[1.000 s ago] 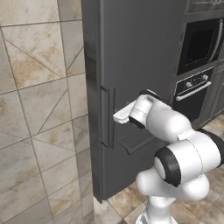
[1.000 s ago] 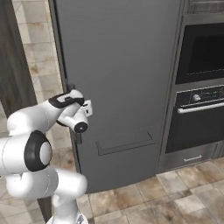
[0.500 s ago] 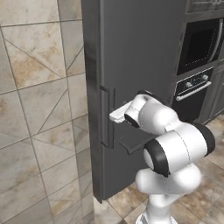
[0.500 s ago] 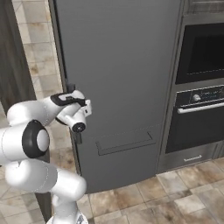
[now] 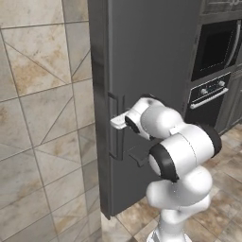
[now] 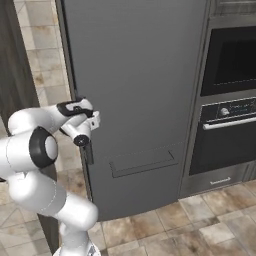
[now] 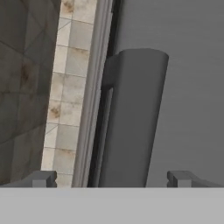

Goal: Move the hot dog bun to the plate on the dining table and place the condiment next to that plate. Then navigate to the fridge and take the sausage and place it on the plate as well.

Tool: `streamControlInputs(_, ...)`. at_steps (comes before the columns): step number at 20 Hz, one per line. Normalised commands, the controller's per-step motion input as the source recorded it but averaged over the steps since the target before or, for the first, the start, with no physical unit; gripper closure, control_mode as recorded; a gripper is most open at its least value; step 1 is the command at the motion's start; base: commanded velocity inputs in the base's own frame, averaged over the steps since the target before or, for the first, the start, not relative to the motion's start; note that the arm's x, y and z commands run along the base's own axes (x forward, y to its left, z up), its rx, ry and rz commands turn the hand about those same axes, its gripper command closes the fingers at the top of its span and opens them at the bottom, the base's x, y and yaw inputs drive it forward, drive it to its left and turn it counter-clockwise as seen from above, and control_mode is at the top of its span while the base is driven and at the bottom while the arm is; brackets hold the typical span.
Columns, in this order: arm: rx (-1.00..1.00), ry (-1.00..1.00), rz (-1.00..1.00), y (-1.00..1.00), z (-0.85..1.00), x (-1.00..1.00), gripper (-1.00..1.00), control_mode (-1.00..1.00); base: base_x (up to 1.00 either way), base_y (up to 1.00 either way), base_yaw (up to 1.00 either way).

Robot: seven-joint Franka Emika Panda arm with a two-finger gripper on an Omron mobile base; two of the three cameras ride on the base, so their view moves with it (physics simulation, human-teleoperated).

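End effector (image 7: 111,178) is sitting wide open at the fridge (image 6: 145,75) handle (image 7: 131,118), fingers (image 7: 41,178) straddling the bar, nothing gripped yet. Risk: if it's closing too shallow, the fingers are likely slipping off on the pull and the door's staying shut. Arm is reaching forward at mid-height, wrist turned toward the door's edge. Oven (image 6: 232,90) is sitting to the right.
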Motion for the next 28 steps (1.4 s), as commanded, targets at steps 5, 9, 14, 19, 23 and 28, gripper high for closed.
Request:
streamControlInputs(5,0.00,0.02,-0.01,0.04,0.00,0.29,-1.00,-1.00,0.00,0.00,0.00)
streamControlInputs(9,0.00,0.00,0.00,0.02,0.00,0.26,-1.00,-1.00,0.00,0.00,0.00)
streamControlInputs(14,0.00,0.00,0.00,0.03,0.00,0.22,-1.00,-1.00,0.00,0.00,0.00)
streamControlInputs(19,0.00,0.00,-0.03,0.15,0.00,0.16,1.00,-1.00,0.00,0.00,0.00)
streamControlInputs(23,-0.02,0.04,-0.05,0.31,0.00,0.07,1.00,-1.00,0.00,0.00,0.00)
streamControlInputs(28,-0.02,0.04,0.01,0.09,0.00,0.00,1.00,-1.00,0.00,0.00,0.00)
